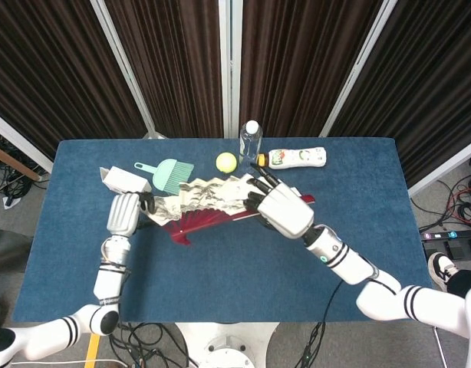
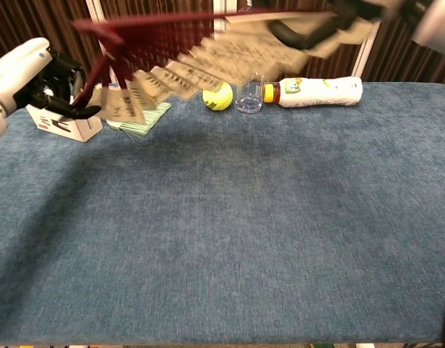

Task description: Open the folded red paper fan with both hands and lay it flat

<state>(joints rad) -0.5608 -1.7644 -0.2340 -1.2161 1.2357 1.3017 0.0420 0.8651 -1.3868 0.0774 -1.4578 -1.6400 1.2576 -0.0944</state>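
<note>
- Red paper fan (image 1: 212,207) is spread wide and held up off the table (image 1: 220,268), stretched between both robot hands; chest view shows it well above the blue cloth, motion-blurred.
- Fan face is beige paper with dark writing, red ribs below; in the head view the ribs meet at a point on the lower left.
- Left robot hand (image 1: 126,211) grips the fan's left end; in the chest view its dark fingers (image 2: 63,80) are curled around the outer red rib.
- Right robot hand (image 1: 280,208) grips the right end, fingers closed over the top edge of the paper.
- Behind the fan on the table:
  - small white box (image 1: 122,182) at far left, lying just beside the left robot hand in the chest view
  - green dustpan brush (image 1: 168,172) beside the box
  - yellow tennis ball (image 1: 225,161)
  - clear water bottle (image 1: 250,142) standing upright, white cap
  - white bottle with orange cap (image 1: 295,158) lying on its side, right of the water bottle
- Ball, clear bottle and lying bottle sit in a row close together near the table's back edge.
</note>
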